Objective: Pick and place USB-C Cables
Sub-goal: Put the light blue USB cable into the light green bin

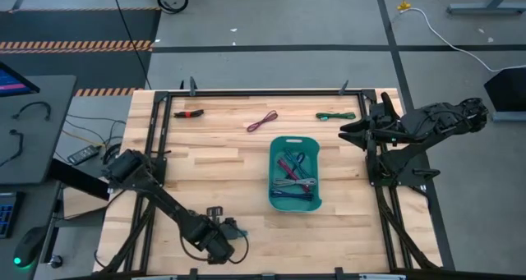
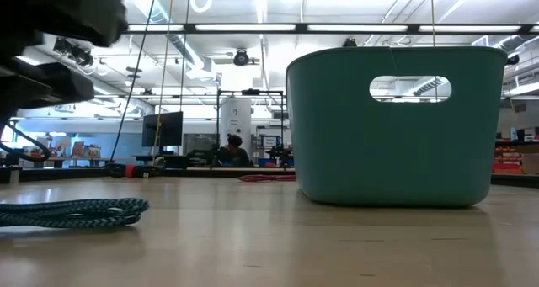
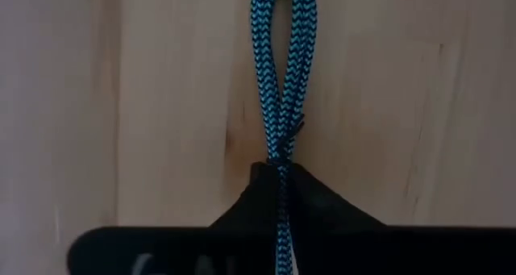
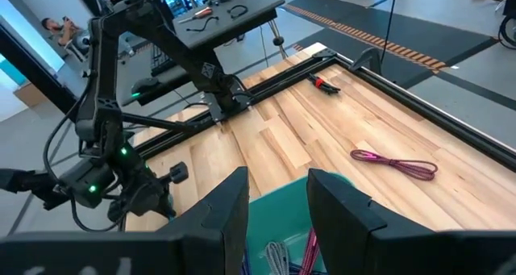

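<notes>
I've got the left gripper (image 1: pixel 233 231) down at the table's 7 o'clock, clamped on a teal cable (image 3: pixel 282 73), ready to lift twd the bin (image 1: pixel 276 199); right gripper (image 4: pixel 278 196) waits at 2 o'clock, fingers apart.

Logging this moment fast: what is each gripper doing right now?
Left gripper: low at the table's near edge, fingers shut on the teal cable.
Right gripper: raised by the table's far right side, fingers open, holding nothing.

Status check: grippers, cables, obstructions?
Left gripper shut on teal cable, near table edge. Right gripper open, raised right of bin. Red, magenta, green cables loose. No obstruction visible.
</notes>
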Controlling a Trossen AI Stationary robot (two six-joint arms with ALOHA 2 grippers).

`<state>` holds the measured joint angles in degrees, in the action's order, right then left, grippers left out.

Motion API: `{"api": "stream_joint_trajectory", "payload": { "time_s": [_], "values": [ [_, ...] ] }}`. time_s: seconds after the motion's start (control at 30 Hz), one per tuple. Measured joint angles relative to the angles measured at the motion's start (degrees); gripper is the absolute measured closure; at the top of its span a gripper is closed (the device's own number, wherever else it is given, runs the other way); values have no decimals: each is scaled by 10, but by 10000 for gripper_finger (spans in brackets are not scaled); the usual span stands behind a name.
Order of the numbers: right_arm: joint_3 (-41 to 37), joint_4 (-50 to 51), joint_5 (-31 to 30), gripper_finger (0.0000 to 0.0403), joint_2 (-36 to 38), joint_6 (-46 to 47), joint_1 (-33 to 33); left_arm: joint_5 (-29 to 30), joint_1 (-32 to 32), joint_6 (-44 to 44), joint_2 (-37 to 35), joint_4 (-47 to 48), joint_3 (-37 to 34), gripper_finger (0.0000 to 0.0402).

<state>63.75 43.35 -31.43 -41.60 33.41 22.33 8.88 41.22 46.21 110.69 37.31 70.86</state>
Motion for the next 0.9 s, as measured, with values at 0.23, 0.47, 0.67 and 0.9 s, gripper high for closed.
{"api": "stream_joint_trajectory", "payload": {
  "time_s": [0.23,0.47,0.67,0.9],
  "values": [
    [0,0,0,271,12,14,0,-25,-47,7,-42,62,19,393],
    [0,0,0,271,35,-4,0,-33,-136,-52,-177,167,56,393],
    [0,1,-16,271,45,-28,0,-40,-269,-202,-196,152,169,393],
    [0,5,-19,271,45,-30,0,-99,-364,-348,-76,25,312,393]
  ]
}}
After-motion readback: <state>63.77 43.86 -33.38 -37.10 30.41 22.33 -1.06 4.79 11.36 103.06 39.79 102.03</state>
